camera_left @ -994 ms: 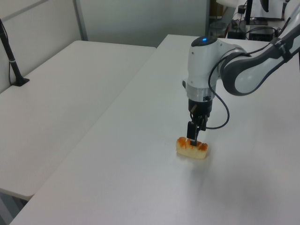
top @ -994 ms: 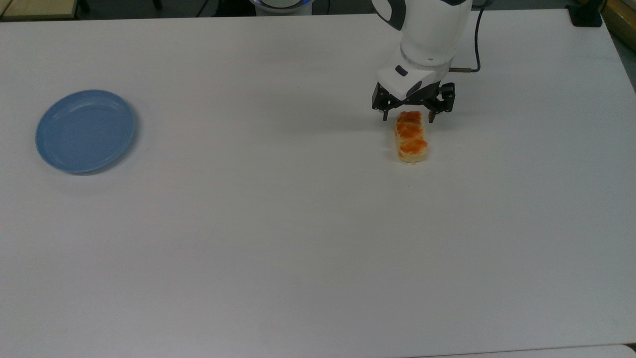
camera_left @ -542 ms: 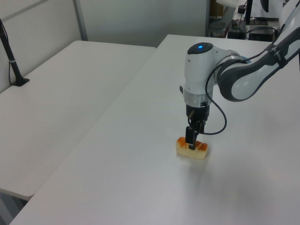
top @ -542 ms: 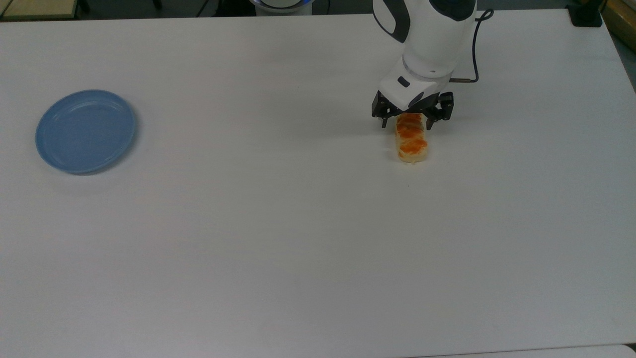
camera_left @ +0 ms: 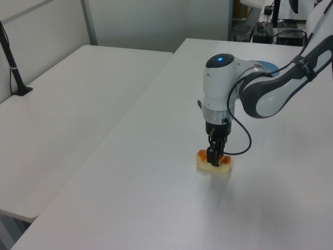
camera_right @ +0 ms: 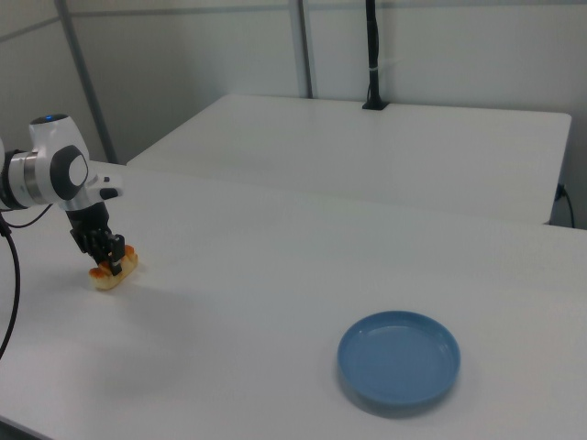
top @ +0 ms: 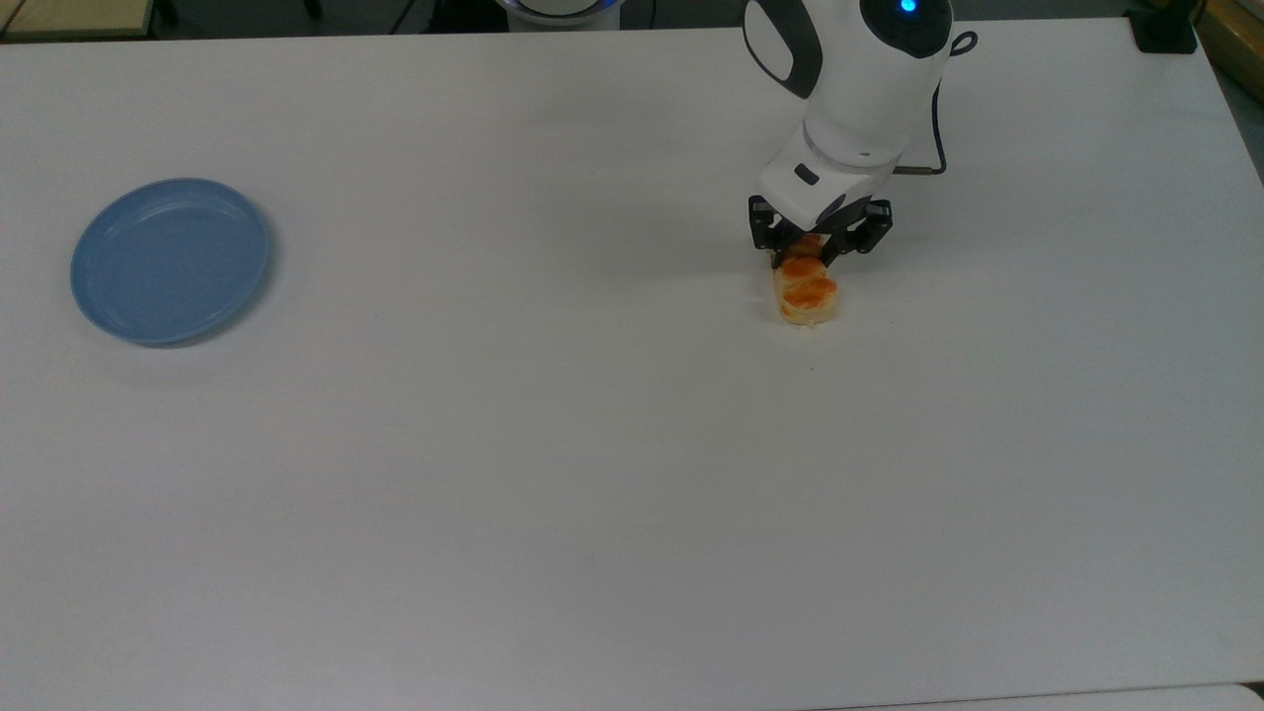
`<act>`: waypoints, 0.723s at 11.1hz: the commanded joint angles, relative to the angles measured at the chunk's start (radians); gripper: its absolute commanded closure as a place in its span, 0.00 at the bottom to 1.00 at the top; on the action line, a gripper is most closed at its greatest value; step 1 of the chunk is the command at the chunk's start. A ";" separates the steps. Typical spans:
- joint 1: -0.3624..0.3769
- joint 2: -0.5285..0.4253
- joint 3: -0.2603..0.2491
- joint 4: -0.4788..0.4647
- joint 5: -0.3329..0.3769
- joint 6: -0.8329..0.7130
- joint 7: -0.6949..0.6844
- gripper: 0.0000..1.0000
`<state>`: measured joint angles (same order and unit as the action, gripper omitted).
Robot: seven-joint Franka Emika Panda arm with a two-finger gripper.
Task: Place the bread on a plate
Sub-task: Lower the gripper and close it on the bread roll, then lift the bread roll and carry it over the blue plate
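Plate [top: 170, 260] sits far at top view's left on table [top: 553, 474], well apart from everything, nothing on it. Bread [top: 808, 289] lies at top view's right, flat on table, long axis running from far edge toward near edge. Gripper [top: 810, 259] stands over bread's far end, one finger on each long side, across short width. Fingers look clenched on bread, not yet lifted. Judgement: next move is lift, then long carry toward top view's left to plate.
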<state>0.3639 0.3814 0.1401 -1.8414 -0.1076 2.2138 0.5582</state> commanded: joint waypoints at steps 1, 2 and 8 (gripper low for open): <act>-0.002 -0.030 -0.005 0.004 -0.029 -0.002 0.019 0.81; -0.020 -0.054 -0.010 0.004 -0.029 -0.005 0.014 0.81; -0.340 -0.171 -0.016 0.164 -0.004 -0.228 -0.225 0.81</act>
<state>0.1294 0.2393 0.1218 -1.7738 -0.1243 2.1311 0.4456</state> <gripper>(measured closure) 0.811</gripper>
